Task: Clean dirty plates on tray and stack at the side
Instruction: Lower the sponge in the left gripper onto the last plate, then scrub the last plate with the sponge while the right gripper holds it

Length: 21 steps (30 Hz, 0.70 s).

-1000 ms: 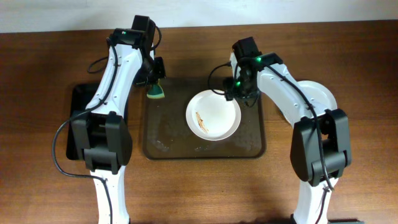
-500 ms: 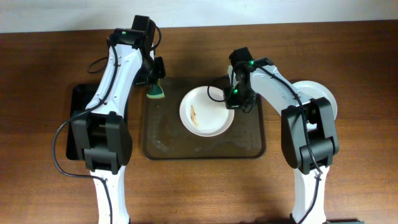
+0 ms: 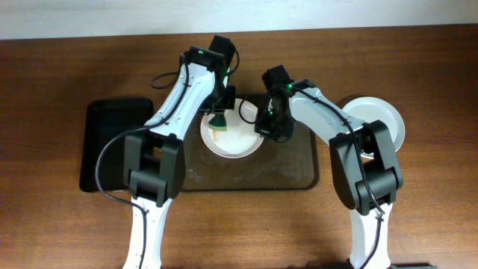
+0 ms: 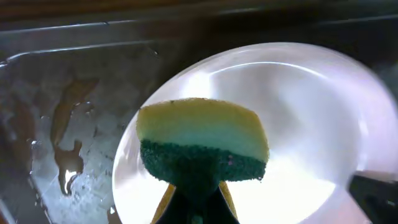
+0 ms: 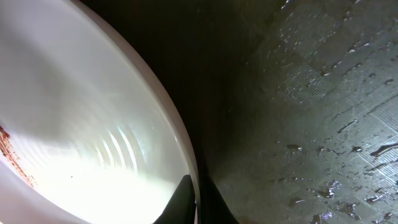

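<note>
A white plate (image 3: pixel 237 142) sits on the wet brown tray (image 3: pixel 299 175), its right rim raised. My right gripper (image 3: pixel 263 124) is shut on that rim, one finger inside the plate (image 5: pixel 74 124) and one outside, as its own gripper (image 5: pixel 196 202) view shows. A brown sauce streak (image 5: pixel 7 149) marks the plate's inner face. My left gripper (image 3: pixel 219 113) is shut on a yellow-and-green sponge (image 3: pixel 216 125). The sponge (image 4: pixel 202 146) hangs green side toward the jaws, right over the plate (image 4: pixel 298 106); my left gripper (image 4: pixel 198 202) shows only at the bottom edge.
Another white plate (image 3: pixel 381 123) rests on the wooden table right of the tray. A smaller black tray (image 3: pixel 104 149) lies to the left. Water pools and drops cover the tray floor (image 4: pixel 62 124), also seen beside the plate (image 5: pixel 311 124).
My right gripper has shut on the plate's rim and drawn the plate leftward, tipping it up. My left arm has swung right, carrying the sponge from the tray's corner to over the plate.
</note>
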### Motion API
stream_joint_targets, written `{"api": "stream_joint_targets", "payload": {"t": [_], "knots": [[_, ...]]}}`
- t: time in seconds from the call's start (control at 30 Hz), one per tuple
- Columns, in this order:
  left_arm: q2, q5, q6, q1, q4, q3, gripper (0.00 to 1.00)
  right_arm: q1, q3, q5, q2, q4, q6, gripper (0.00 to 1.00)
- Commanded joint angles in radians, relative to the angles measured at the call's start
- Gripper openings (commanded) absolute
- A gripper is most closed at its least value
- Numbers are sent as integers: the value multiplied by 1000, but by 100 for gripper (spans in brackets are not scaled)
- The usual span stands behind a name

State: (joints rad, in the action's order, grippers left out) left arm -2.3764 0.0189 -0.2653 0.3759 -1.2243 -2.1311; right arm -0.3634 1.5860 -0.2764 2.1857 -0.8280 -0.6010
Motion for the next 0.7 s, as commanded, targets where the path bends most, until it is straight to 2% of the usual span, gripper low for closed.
{"api": "stream_joint_targets", "payload": {"t": [0.0, 0.1, 0.2, 0.27, 0.33, 0.4, 0.47, 0.57, 0.67], "knots": [[-45, -39, 124, -15, 13, -10, 1, -10, -49, 48, 49, -8, -6, 4], [-97, -94, 172, -15, 29, -10, 1, -10, -49, 48, 49, -7, -6, 4], [-131, -3, 214, -7, 19, -9, 1, -10, -49, 48, 49, -6, 1, 4], [-131, 115, 223, -3, -10, -9, 1, -10, -49, 48, 49, -5, 2, 4], [-131, 350, 309, -3, -67, -9, 1, -10, -49, 48, 49, -5, 2, 4], [-131, 419, 320, -6, -84, -9, 1, -10, -49, 48, 49, -4, 2, 4], [-131, 357, 306, -13, -72, -9, 1, -10, -49, 48, 49, -5, 2, 4], [-131, 84, 158, -42, -71, -9, 1, -10, -49, 48, 49, -5, 2, 4], [-131, -146, 74, -71, -99, -9, 1, -10, -49, 48, 49, -5, 3, 4]]}}
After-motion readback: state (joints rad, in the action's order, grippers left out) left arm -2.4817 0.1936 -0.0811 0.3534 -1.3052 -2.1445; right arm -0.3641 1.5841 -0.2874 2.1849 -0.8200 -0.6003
